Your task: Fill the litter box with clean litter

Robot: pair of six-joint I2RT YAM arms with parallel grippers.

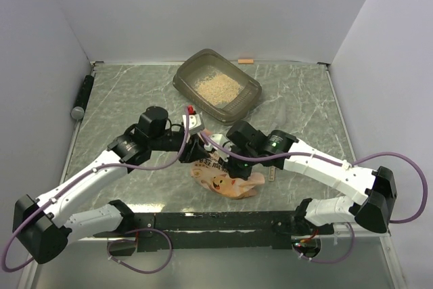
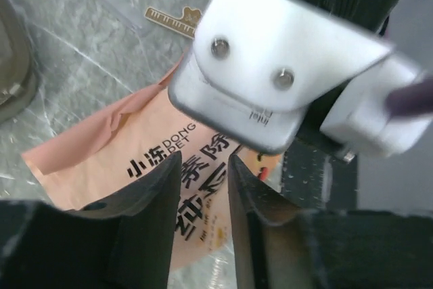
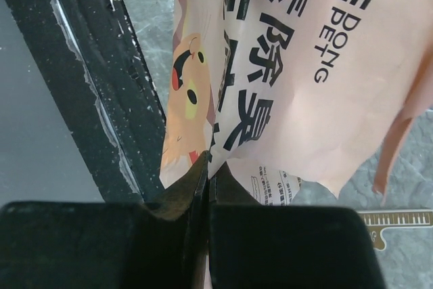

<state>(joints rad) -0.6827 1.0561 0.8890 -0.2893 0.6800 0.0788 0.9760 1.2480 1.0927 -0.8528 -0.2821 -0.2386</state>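
- Grey-green veined table: smooth, hard, flat.
- Litter box: grey-brown rigid plastic, rounded corners, sloped walls; far centre.
- Bag: soft salmon-pink film, creased, dark print; near centre, apart from the box.
- Left gripper: fingers apart, gripping nothing.
- Right gripper: fingers pressed together on the bag's edge.
- Litter: pale sandy granules, 1 thin patch on the box floor; judged partly filled, more pouring needed.
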